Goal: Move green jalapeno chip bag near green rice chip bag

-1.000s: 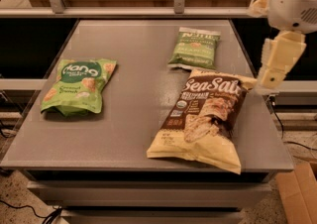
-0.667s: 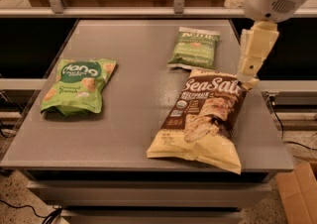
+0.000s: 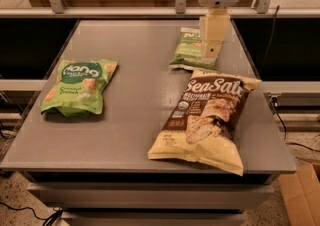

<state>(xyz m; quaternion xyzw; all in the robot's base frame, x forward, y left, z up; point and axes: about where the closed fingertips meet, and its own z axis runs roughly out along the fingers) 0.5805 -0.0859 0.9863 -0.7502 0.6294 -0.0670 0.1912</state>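
Cream-coloured, the tool point(image 3: 210, 55) is held over the dark olive-green jalapeno chip bag point(image 3: 186, 52), far right on the grey table point(image 3: 140, 120); its state cannot be told. The bright lime-green rice chip bag point(image 3: 80, 87) lies left.

Jaws above green jalapeno chip bag point(image 3: 186, 52)

A wide strip of bare grey tabletop point(image 3: 140, 120) lay open between the small olive-green chip bag point(image 3: 186, 52), under the cream gripper point(image 3: 211, 52), and the bright lime-green bag point(image 3: 79, 87). The big brown-and-yellow crisp bag point(image 3: 207, 115) crowded the smaller one's near side.
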